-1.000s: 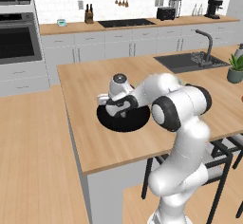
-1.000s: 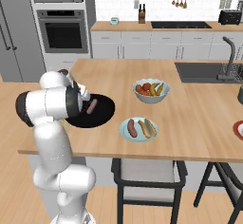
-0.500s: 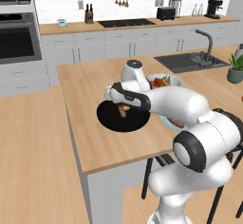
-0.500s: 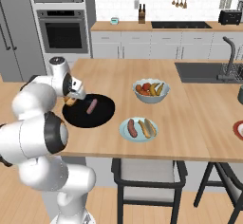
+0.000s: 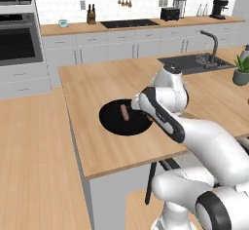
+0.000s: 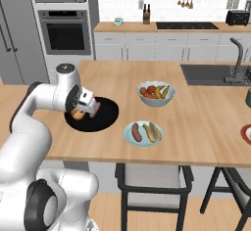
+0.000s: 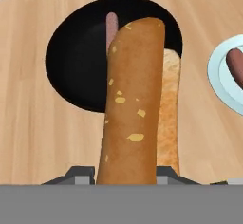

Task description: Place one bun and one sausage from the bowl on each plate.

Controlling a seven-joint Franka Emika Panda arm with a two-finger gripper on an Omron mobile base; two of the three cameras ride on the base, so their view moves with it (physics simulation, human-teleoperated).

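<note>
My gripper (image 6: 84, 108) is shut on a long brown bun (image 7: 130, 99) and holds it just above the near left part of the black bowl (image 6: 105, 116). The bun (image 6: 76, 112) hangs lengthwise from the fingers and partly hides them in the hand view. One pink sausage (image 7: 111, 27) lies in the bowl (image 7: 78, 61); it also shows as the sausage (image 5: 124, 113) in the bowl (image 5: 116, 124). The pale blue plate (image 6: 143, 141) holds a sausage (image 6: 136, 132) and a bun (image 6: 152, 131). The red-rimmed plate (image 6: 246, 133) lies at the far right edge.
A white bowl of fruit (image 6: 156, 94) stands behind the blue plate. The sink (image 5: 189, 63) with its tap is set into the counter's far right, next to a potted plant (image 5: 240, 73). Stools stand under the counter's near edge.
The arm has swung its elbow round over the counter, and the gripper is now low over the black bowl with the bun in it. The sausage stays in the bowl.
</note>
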